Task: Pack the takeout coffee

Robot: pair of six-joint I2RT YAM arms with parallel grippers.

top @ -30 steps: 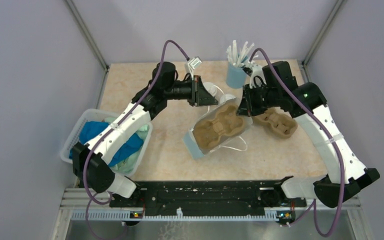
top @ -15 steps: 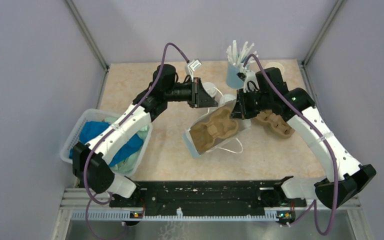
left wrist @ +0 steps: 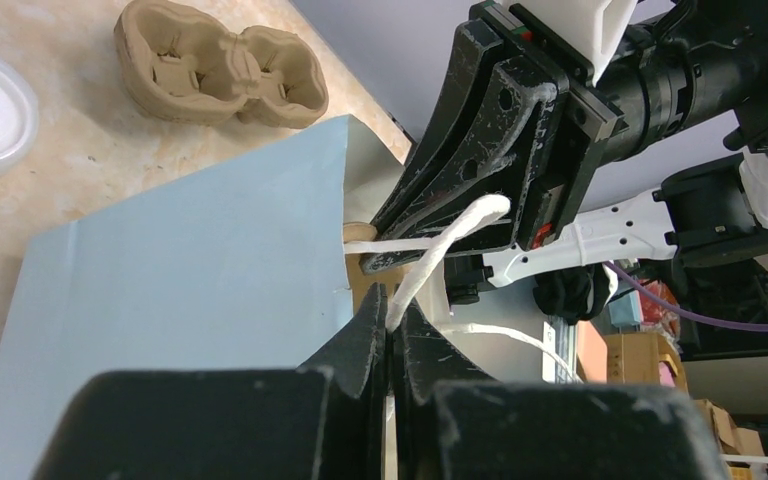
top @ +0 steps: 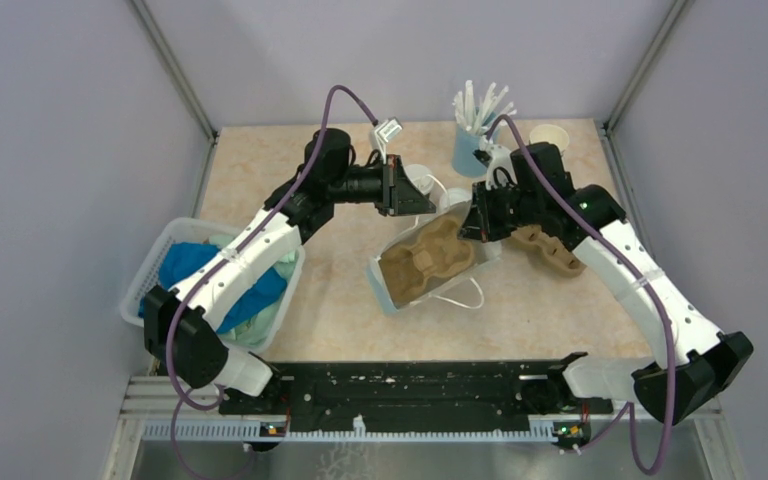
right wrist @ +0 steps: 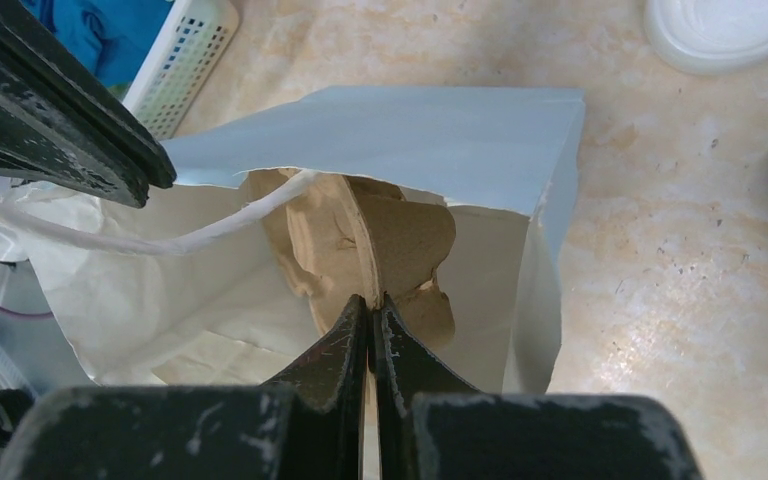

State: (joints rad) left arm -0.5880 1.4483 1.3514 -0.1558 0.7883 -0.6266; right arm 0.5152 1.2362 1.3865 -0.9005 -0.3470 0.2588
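Takes as landmark the pale blue paper bag (right wrist: 380,125), held upright over mid-table, mouth up.

Pinches the bag's white cord handle (left wrist: 440,250) in the left gripper (left wrist: 390,322), shut tight on the cord. Draws it up and away from the mouth, apparently to hold up the bag and keep the opening wide for loading.

Clamps one edge of a pulp cup carrier (right wrist: 400,240) in the right gripper (right wrist: 370,310), pressed together on the cardboard with no gap to be seen. Holds it angled and partly inside the mouth. Looks like seating the tray first, to give a cup a steady socket within the bag rather than leaving it loose against thin paper walls.

Makes out what looks like the takeout coffee, but cannot make out for certain where it stands. Not in the bag, not in the carrier; possibly behind the right arm, beyond the bag's mouth.

Around the bag:
- A second pulp carrier (left wrist: 220,75) flat on the table just past the bag, set aside.
- A loose white lid (right wrist: 720,30) near the bag.
- A blue cup of sticks (top: 468,150) farther behind the bag.
- A white basket (top: 175,235) well apart from the bag.
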